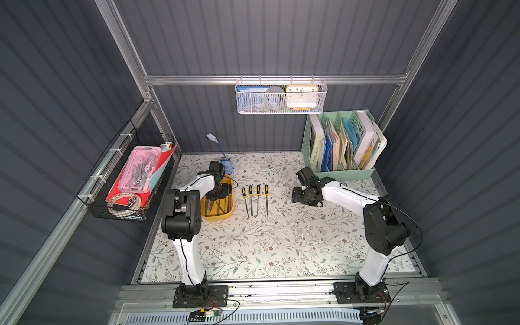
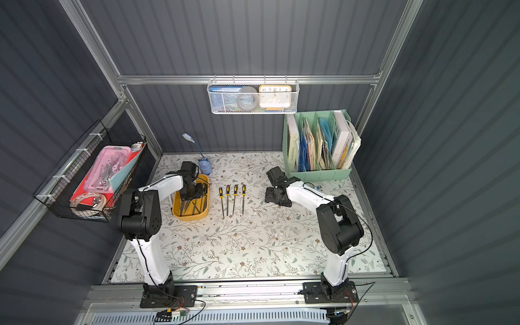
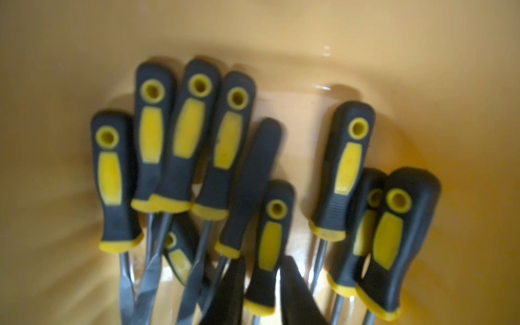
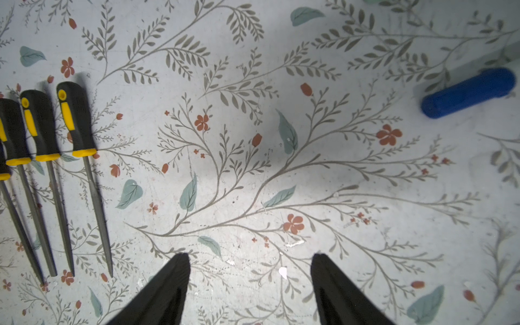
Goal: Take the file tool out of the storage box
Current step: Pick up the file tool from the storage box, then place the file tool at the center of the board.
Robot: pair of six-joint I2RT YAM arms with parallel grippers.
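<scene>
Mustard-yellow plastic forms the one storage box (image 1: 218, 216), a shallow tub on the floral table mat (image 1: 281, 247) at the robot's left. Its long axis runs from the back wall toward the arm bases.

Inside it lie files with black-and-yellow handles. Ten handles can be counted in the left wrist view, one of them mostly buried under the others. They lie roughly along the box's length, a few crossing. The handles are bunched at the far end by the back wall, and the steel blades point toward the robot.

The left gripper (image 3: 263, 260) is down in the box at that handle end. Its two black fingers (image 3: 230, 295) flank the handle of one file (image 3: 271, 239), which points the same way as its neighbours. The jaws stand narrow, just beside the handle on either side. The picture is blurred there, so I cannot tell whether they press on it.

In both top views four more files (image 1: 258, 191) lie in a row on the mat, just to the right of the box. They are parallel and apart from one another, handles toward the back wall and tips toward the robot.

The right gripper (image 4: 250, 254) hangs over bare mat to the right of that row, its jaws spread wide with nothing between them. One blue cylinder (image 4: 467, 92) lies on the mat, on the far side of this gripper from the files
</scene>
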